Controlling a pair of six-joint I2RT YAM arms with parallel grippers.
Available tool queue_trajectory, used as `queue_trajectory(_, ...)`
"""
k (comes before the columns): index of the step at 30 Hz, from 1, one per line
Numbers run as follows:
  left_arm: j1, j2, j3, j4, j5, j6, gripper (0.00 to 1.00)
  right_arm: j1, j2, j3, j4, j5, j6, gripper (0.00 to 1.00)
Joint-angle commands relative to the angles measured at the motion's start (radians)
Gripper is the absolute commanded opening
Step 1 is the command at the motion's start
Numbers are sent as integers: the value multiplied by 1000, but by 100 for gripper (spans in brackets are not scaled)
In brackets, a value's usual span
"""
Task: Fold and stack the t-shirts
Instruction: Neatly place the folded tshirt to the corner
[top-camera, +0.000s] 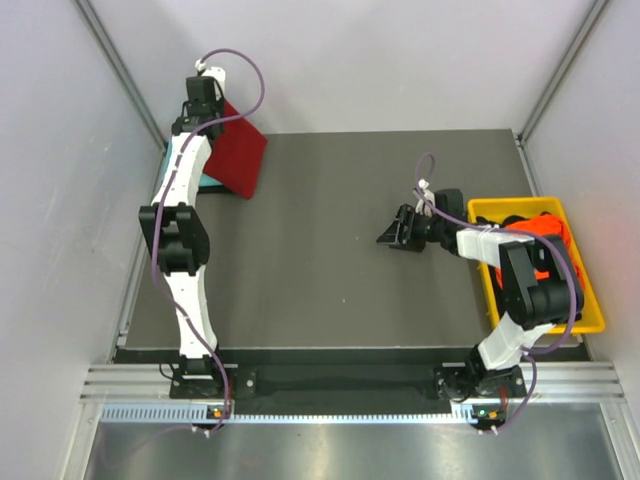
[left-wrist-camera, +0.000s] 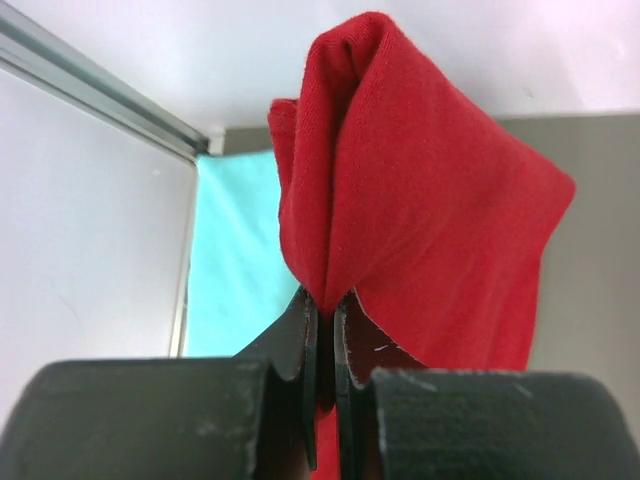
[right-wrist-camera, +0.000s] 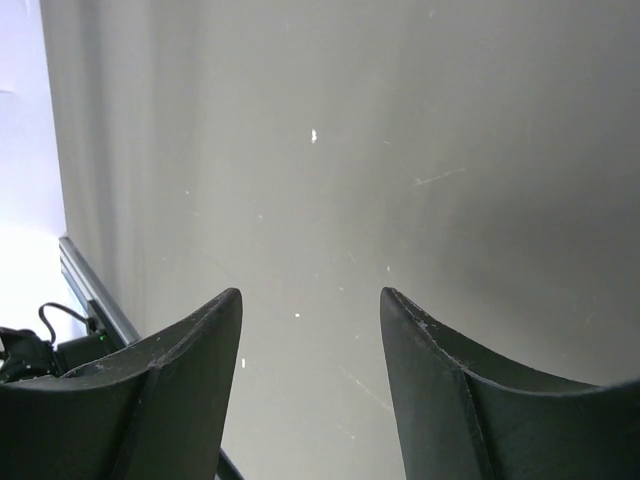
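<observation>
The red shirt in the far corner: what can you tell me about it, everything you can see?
The dark red t-shirt is plain, soft, finely knit cloth with no print in view. It is doubled over into a flat panel and bunched at one edge, where the left gripper is shut on it and holds it up. The rest hangs slanting over the far left corner of the table, above a teal shirt lying flat. Whether it touches either is unclear.

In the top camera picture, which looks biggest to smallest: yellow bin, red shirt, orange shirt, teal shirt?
1. the yellow bin
2. the red t-shirt
3. the orange t-shirt and the teal t-shirt: both are partly hidden, so I can't rank them.
</observation>
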Motion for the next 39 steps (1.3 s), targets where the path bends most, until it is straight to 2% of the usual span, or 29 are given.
queue_trajectory(1,3,4,81,91,-56,-18,0,1,15,47,37,-13,-17,58)
queue_trajectory(8,46,-31,76,76,-53,-38,0,-1,16,47,39,-10,-17,58)
queue_trajectory(12,63,-48,33,139,-67,8,0,-1,20,45,42,-15,-17,59)
queue_trajectory(18,125,16,62,143,-44,-4,0,-4,15,38,52,-9,-17,59)
queue_trajectory(24,158,50,-5,228,-13,16,0,-4,28,33,65,-9,-12,59)
queue_trajectory(28,208,119,64,183,42,-96,0,-4,29,31,68,-4,-12,59)
queue_trajectory(33,214,143,-2,284,53,-84,0,-4,40,31,72,-4,-14,59)
queue_trajectory(36,219,188,43,274,-33,-67,6,-4,51,33,77,-12,-9,59)
queue_trajectory(39,239,205,73,274,-23,-81,6,-2,46,36,72,-15,-8,59)
